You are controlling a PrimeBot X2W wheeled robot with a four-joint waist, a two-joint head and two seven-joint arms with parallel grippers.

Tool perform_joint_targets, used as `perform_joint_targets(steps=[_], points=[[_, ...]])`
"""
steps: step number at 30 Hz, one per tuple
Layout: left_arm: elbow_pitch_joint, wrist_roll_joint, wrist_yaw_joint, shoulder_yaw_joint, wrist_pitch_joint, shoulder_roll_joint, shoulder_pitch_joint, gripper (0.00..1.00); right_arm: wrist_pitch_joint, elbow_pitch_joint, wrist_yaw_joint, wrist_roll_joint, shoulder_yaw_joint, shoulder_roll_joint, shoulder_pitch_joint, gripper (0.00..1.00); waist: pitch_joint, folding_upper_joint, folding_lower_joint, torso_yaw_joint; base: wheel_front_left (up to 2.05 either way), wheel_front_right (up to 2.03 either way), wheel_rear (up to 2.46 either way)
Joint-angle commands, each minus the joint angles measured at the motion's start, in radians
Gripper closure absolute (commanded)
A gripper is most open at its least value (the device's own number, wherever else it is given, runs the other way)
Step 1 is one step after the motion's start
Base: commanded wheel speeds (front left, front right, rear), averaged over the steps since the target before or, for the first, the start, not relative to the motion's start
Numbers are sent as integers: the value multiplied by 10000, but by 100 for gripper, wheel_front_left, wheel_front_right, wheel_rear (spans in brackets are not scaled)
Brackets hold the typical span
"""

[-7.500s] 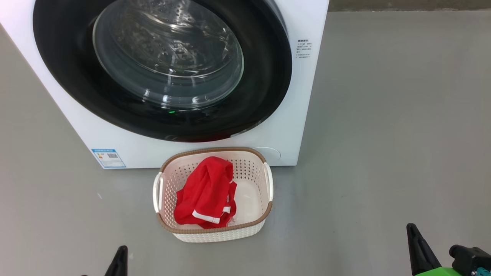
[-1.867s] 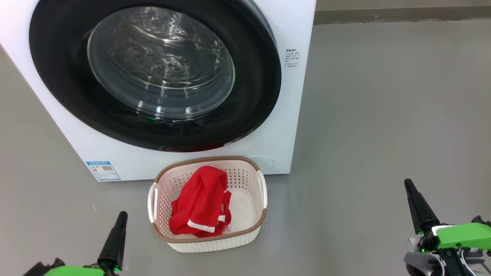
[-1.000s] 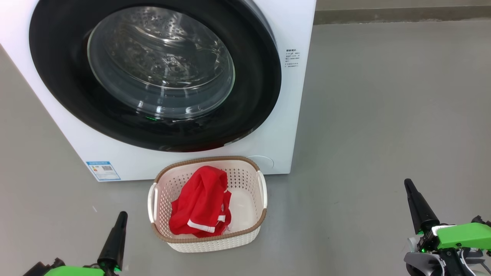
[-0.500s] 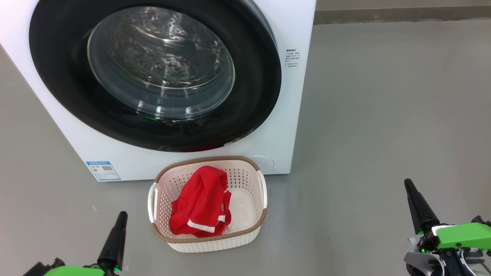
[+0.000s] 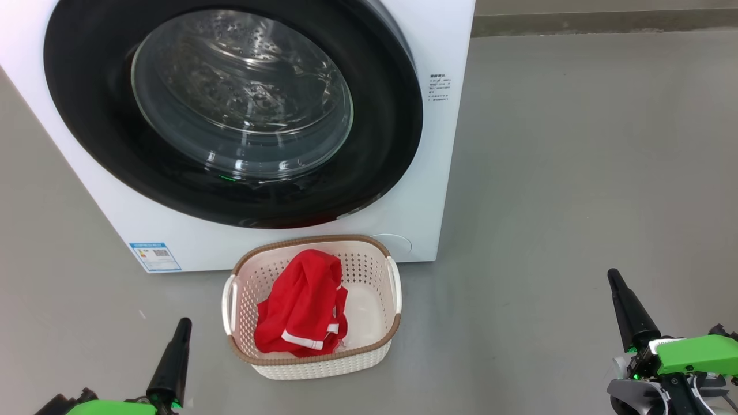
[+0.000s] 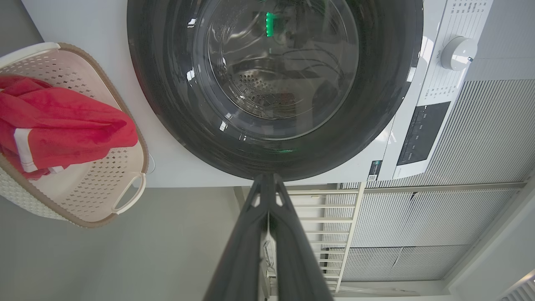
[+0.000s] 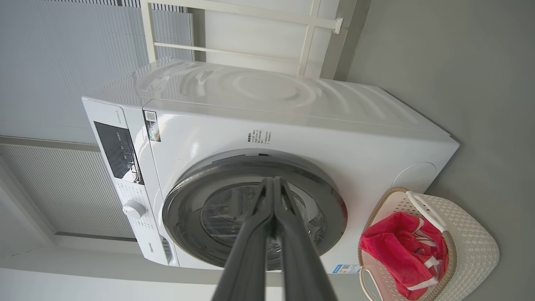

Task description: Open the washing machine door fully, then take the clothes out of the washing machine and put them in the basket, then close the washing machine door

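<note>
The white washing machine (image 5: pixel 429 150) stands ahead with its black-rimmed round door (image 5: pixel 380 138) shut flat against the front; through the glass I see the steel drum. The cream basket (image 5: pixel 311 369) sits on the floor right before the machine, and red clothes (image 5: pixel 300 305) with white trim lie in its left half. My left gripper (image 5: pixel 183 324) is shut and held low, left of the basket. My right gripper (image 5: pixel 613 275) is shut too, far to the right of the basket. Both wrist views show fingers (image 6: pixel 267 209) (image 7: pixel 272 196) pressed together, holding nothing.
Grey floor (image 5: pixel 565 190) spreads wide to the right of the washing machine. A blue label sticker (image 5: pixel 154 256) is at the washing machine's lower left corner. White slatted panels and a pale rail frame (image 6: pixel 418 225) stand behind the washing machine.
Since the oldest frame the camera has shifted and both grippers have come up into view. Nothing has moved over the last two seconds.
</note>
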Motion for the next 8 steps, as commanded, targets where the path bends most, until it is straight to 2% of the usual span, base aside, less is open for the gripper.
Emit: perform_joint_targets(steps=[1,8], points=[[-279,-71,-69,354,44,108,-393,100,59,-294,8,55,242,-148,-430,100,0,0,0,0,0,0,0],[-279,-71,-69,354,44,108,-393,100,59,-294,8,56,242,-148,-430,100,0,0,0,0,0,0,0]])
